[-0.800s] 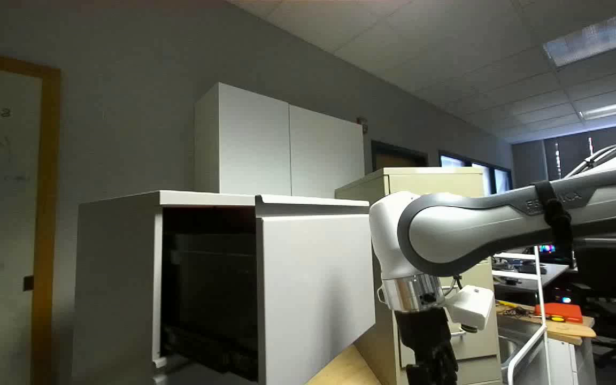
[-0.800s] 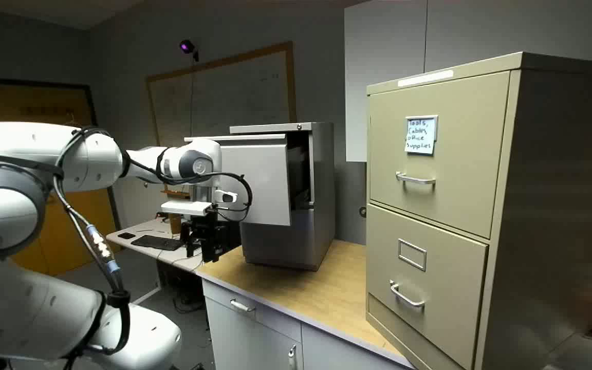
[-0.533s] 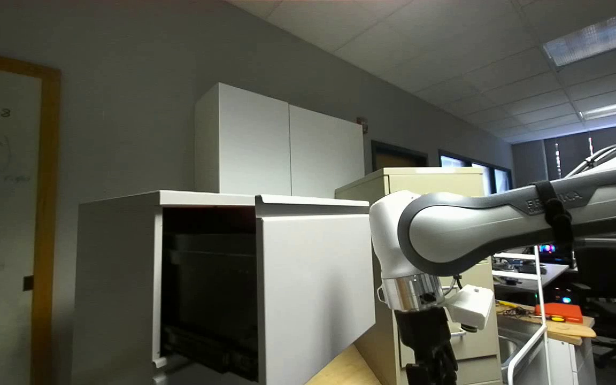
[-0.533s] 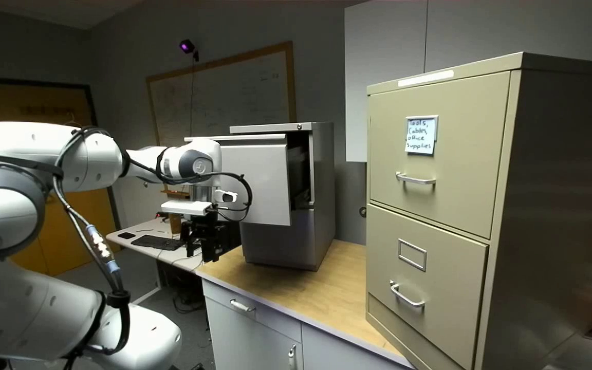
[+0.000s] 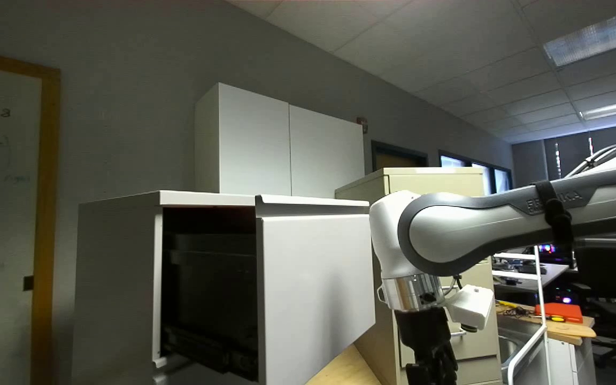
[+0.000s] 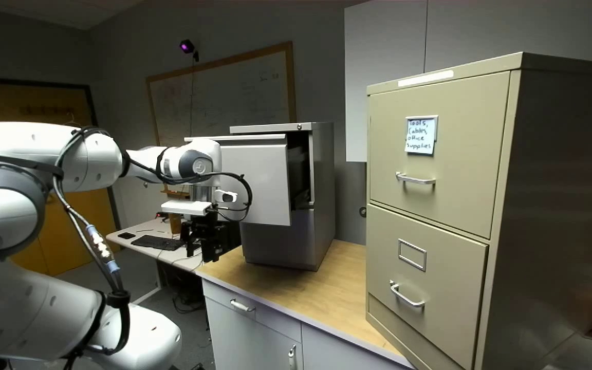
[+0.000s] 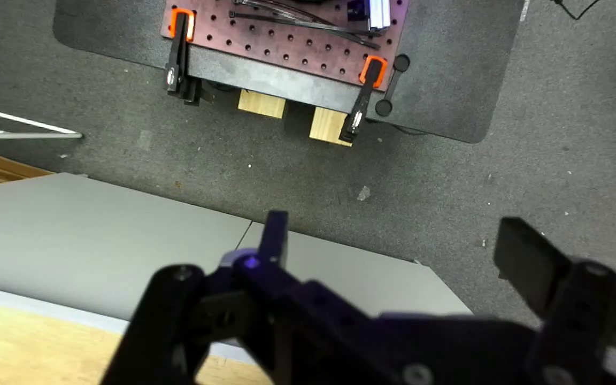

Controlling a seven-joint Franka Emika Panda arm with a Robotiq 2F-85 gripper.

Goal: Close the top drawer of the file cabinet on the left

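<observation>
We find no visible change: set against the moments just before, the arm [image 5: 463, 230] and the drawer [image 5: 313, 289] sit in the same places in both exterior views. For the task, we read this as a pause, with the closing push probably all still to come.

The drawer is the upper one of the grey cabinet [image 6: 323, 205], which stands on a wooden counter [image 6: 337, 267]. It is pulled well out, its flat front facing the arm, with a dark interior showing behind. The gripper [image 7: 396, 240] hangs pointing down in front of it; in the wrist view its fingers [image 7: 275, 235] are spread wide, with nothing held between them. We cannot tell whether any part of the arm touches the drawer.

Our count: one arm, one gripper, two fingers. The grey cabinet shows two drawers, upper out, lower shut. Near it stands one beige cabinet [image 6: 460, 154] with two shut drawers, two handles [image 6: 415, 180] and one blue note [image 6: 420, 140]. In an exterior view we count one wall cupboard [image 5: 324, 152] with two doors. In the wrist view there is one black table [image 7: 468, 75] with two orange-tipped clamps [image 7: 364, 99] at its edge.
</observation>
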